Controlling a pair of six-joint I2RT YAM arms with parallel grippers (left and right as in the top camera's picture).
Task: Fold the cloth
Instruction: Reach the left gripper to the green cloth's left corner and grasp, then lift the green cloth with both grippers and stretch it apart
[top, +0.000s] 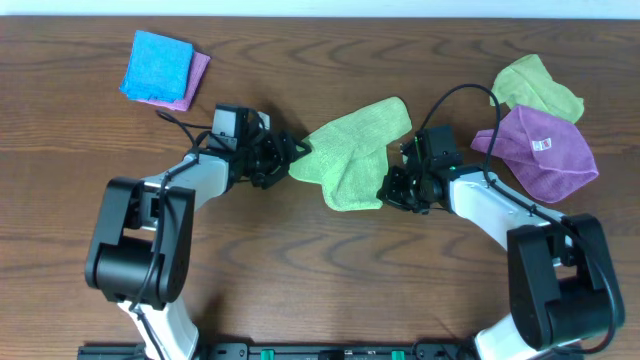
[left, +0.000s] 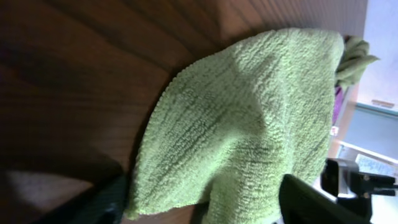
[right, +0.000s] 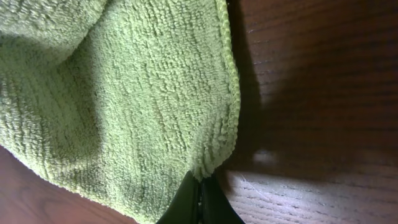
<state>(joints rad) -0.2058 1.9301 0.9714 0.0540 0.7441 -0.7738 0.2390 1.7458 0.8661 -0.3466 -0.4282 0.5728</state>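
Right hand (right: 199, 190) (pinched) on cloth (top: 355, 152)

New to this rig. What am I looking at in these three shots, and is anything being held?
Two robot arms sit at a wooden table. The wide picture is from a camera overhead; the other two come from cameras on each wrist. In the middle lies the lime-green cloth, partly bunched. The left claw is at its left edge, with its fingers either side of the cloth in the wrist view; whether it grips is unclear. The right claw is shut on a cloth corner. Top right lie a second green cloth and a purple cloth; top left, a folded blue cloth on a pink one.
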